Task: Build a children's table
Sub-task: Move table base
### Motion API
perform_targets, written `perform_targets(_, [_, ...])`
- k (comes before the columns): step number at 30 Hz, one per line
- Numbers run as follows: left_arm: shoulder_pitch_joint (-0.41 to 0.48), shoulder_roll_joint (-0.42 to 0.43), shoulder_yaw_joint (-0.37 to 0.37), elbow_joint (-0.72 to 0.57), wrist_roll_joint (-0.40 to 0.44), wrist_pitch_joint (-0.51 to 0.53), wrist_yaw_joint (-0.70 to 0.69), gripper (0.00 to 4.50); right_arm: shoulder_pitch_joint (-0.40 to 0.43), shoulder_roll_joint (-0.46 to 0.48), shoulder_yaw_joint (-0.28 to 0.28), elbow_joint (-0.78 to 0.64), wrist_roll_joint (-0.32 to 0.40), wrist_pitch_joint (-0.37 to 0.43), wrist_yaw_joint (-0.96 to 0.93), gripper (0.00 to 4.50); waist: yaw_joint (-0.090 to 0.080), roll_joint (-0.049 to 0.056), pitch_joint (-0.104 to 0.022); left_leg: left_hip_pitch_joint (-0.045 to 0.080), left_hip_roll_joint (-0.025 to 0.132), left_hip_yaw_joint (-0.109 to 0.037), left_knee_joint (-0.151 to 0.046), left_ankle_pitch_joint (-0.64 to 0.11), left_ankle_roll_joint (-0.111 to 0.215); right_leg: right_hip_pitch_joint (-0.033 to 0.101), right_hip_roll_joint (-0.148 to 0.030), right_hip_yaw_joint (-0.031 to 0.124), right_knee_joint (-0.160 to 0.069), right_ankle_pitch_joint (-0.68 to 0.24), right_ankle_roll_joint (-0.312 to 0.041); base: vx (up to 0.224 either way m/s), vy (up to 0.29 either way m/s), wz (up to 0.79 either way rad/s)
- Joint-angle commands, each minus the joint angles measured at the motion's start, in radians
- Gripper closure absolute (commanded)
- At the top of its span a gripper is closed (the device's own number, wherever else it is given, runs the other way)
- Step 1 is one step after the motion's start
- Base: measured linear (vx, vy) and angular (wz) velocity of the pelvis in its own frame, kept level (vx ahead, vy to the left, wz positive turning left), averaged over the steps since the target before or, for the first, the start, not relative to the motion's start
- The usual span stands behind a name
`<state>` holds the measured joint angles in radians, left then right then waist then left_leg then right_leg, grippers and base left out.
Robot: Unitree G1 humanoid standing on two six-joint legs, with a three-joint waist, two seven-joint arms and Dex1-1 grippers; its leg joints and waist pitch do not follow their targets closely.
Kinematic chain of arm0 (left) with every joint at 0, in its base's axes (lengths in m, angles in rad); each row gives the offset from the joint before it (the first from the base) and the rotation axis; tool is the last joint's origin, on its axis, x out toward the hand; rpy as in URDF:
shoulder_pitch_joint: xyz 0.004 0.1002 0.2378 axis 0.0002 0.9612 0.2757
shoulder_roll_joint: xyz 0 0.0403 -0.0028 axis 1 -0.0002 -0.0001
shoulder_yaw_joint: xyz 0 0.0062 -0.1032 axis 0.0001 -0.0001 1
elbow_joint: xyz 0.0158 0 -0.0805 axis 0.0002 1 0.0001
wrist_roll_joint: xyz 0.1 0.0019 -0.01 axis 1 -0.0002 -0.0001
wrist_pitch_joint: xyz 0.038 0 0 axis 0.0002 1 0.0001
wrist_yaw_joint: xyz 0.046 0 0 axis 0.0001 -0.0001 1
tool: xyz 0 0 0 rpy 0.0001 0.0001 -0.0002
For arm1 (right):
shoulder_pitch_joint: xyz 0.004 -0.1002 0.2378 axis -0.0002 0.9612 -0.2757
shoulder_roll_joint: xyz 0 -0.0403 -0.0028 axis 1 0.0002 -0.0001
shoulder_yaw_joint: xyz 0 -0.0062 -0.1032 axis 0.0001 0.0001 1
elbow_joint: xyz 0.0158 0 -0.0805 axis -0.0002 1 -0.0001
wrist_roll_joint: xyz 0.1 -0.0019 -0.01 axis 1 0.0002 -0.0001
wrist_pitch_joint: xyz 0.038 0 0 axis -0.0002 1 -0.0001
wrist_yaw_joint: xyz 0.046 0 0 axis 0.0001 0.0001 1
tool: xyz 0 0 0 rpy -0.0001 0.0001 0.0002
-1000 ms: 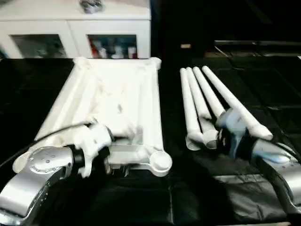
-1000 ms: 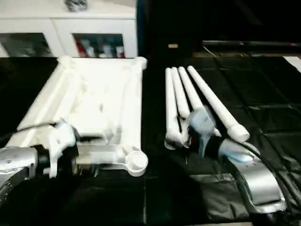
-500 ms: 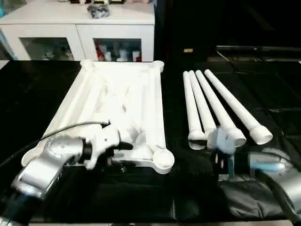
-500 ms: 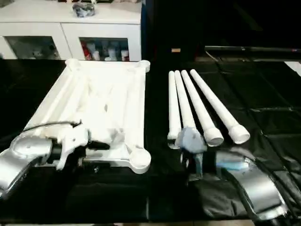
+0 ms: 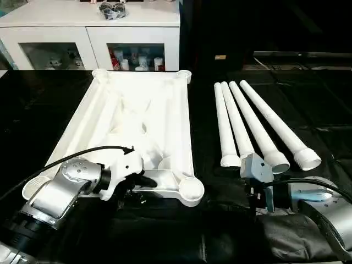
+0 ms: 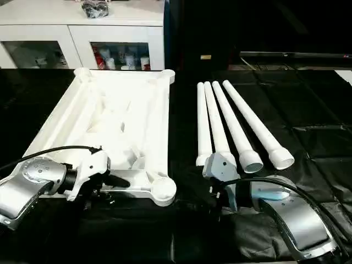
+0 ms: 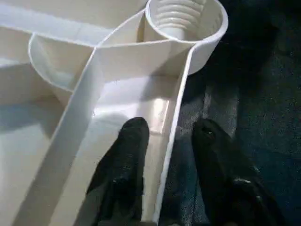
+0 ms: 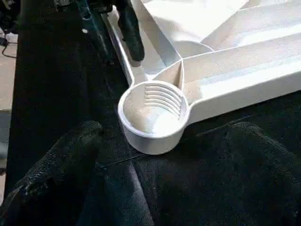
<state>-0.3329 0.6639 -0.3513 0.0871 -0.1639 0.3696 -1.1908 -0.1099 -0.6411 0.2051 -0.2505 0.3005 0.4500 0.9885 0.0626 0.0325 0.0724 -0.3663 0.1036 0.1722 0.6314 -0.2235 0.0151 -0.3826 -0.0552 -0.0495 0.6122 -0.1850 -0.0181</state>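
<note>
Four legs beside the table top; no writing legible.

Head pair looking down and forward over the table top; both wrist views close on its near-right corner socket.

Bright overhead light, white tabletop glares; black cloth swallows detail; wrist views soft, shadowed.

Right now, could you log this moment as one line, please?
left gripper: open, astride table top rim | right gripper: open | legs: untouched
</note>
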Motion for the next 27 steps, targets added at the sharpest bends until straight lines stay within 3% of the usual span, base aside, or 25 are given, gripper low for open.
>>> perform_targets(1, [-0.008, 0.002, 0.005, -0.013, -0.008, 0.026, 0.009, 3.0, -0.007, -0.008, 0.005, -0.015, 0.007, 0.006, 0.008, 0.07, 0.006, 0.002, -0.058, 0.019, 0.132, -0.064, -0.098, -0.284, -0.012, 0.032, -0.128, 0.07, -0.078, -0.32, -0.252, 0.0, 0.0, 0.0])
perform_targets(7, [0.035, -0.031, 0.037, -0.036, 0.005, 0.063, 0.098, 3.63, -0.008, 0.002, 0.002, -0.019, 0.007, 0.008, -0.003, 0.07, 0.005, 0.0, -0.057, 0.018, 0.132, -0.068, -0.099, -0.304, -0.023, 0.03, -0.129, 0.07, -0.081, -0.356, -0.237, 0.0, 0.0, 0.0])
perform_targets(17, [0.07, -0.107, 0.064, -0.086, 0.007, 0.139, 0.231, 4.2, -0.015, 0.026, -0.012, -0.024, 0.017, 0.012, -0.031, 0.07, -0.002, -0.008, -0.058, 0.007, 0.129, -0.068, -0.097, -0.255, 0.006, 0.037, -0.129, 0.069, -0.081, -0.33, -0.233, 0.0, 0.0, 0.0])
perform_targets(21, [0.059, -0.129, 0.064, -0.09, 0.017, 0.149, 0.265, 4.49, -0.027, 0.036, -0.017, -0.011, 0.0, 0.01, -0.06, 0.07, -0.004, -0.007, -0.06, 0.009, 0.128, -0.064, -0.094, -0.228, 0.017, 0.034, -0.125, 0.068, -0.083, -0.32, -0.233, 0.0, 0.0, 0.0])
perform_targets(25, [0.051, -0.13, 0.063, -0.072, 0.03, 0.116, 0.267, 4.49, -0.041, 0.054, -0.035, 0.002, -0.006, 0.022, -0.103, 0.07, -0.006, -0.006, -0.06, 0.011, 0.128, -0.065, -0.096, -0.237, 0.016, 0.033, -0.123, 0.067, -0.081, -0.311, -0.234, 0.0, 0.0, 0.0])
perform_targets(27, [0.063, -0.106, 0.045, -0.096, 0.026, 0.091, 0.221, 4.49, -0.052, 0.096, -0.07, -0.006, 0.0, 0.042, -0.176, 0.07, -0.006, -0.005, -0.061, 0.013, 0.128, -0.064, -0.097, -0.245, 0.01, 0.032, -0.122, 0.067, -0.081, -0.306, -0.234, 0.0, 0.0, 0.0])
